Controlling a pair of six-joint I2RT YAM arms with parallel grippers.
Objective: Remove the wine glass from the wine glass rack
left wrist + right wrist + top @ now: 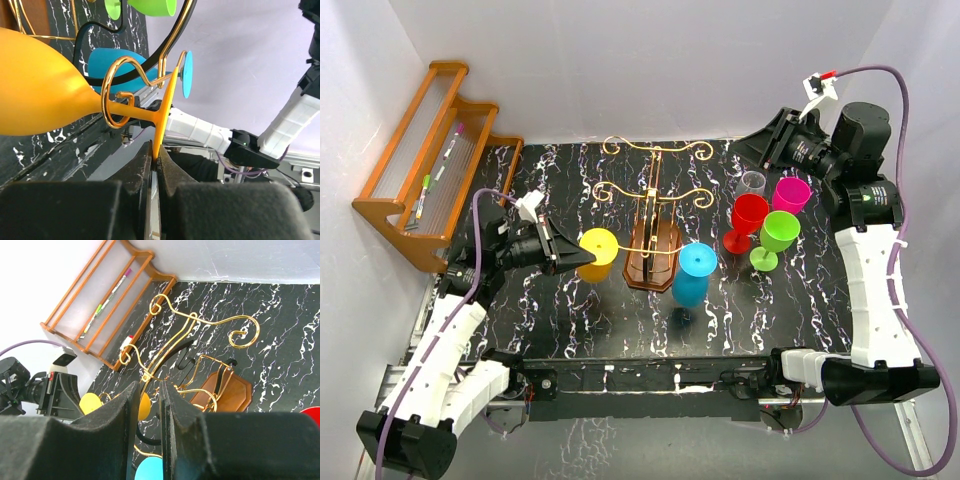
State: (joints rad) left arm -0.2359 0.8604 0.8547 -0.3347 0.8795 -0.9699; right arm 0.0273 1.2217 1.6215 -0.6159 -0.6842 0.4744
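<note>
The wine glass rack [652,258] has a dark-brown wooden base and gold scrolled wire arms and stands mid-table; it also shows in the right wrist view [227,392]. A yellow wine glass [599,250] hangs by its stem in the left gold wire loop [117,95], its bowl [40,95] pointing down. My left gripper [582,257] is shut on the edge of the yellow glass's foot disc [167,107]. A blue wine glass [695,275] hangs on the rack's right side. My right gripper [740,150] hovers at the back right, empty, its jaws a narrow gap apart [149,390].
Red [748,215], green [778,235], magenta [791,193] and clear [752,184] glasses stand together right of the rack. An orange-brown stepped shelf [430,170] with pens sits at the back left. White walls enclose the table.
</note>
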